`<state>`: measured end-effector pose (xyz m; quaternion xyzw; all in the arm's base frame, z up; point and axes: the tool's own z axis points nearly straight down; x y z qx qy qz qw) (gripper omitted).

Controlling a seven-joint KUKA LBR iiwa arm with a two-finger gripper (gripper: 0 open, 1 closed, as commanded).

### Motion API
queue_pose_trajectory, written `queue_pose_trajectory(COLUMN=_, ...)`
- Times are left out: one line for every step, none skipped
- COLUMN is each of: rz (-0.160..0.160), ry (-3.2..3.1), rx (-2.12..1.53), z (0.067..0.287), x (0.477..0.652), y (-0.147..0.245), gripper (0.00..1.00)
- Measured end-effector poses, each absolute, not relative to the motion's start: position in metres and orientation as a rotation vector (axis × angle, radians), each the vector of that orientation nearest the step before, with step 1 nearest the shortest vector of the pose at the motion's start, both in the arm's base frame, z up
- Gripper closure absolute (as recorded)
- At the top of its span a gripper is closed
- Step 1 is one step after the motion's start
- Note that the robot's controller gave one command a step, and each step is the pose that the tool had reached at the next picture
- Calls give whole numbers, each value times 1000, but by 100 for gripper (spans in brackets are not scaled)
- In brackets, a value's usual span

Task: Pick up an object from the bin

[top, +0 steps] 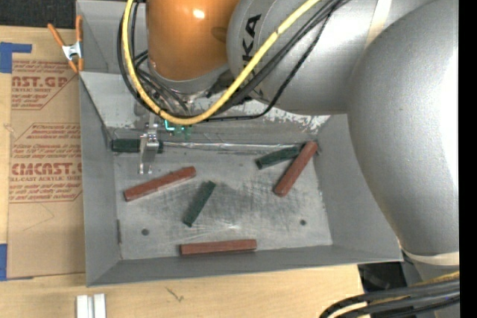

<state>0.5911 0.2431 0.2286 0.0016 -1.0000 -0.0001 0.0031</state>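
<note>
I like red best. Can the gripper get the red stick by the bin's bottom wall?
Probably yes. The red stick lies flat, alone, nothing on top. The gripper is at the upper left; only the close bin wall might crowd it.

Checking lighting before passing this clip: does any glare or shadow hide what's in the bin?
Camera view: a glare spot sits on the orange cover; a bright sheen runs along the far floor of the bin; the back wall under the arm is dark; the sticks lie evenly lit, shadows faint.
</note>
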Motion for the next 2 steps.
queue_pose_trajectory(rz=-3, ry=-3143, rx=1, z=234, x=593, y=242, gripper=0)
queue_pose_trajectory(rz=-4, ry=-3145, rx=46, z=163, x=524, y=219, gripper=0)
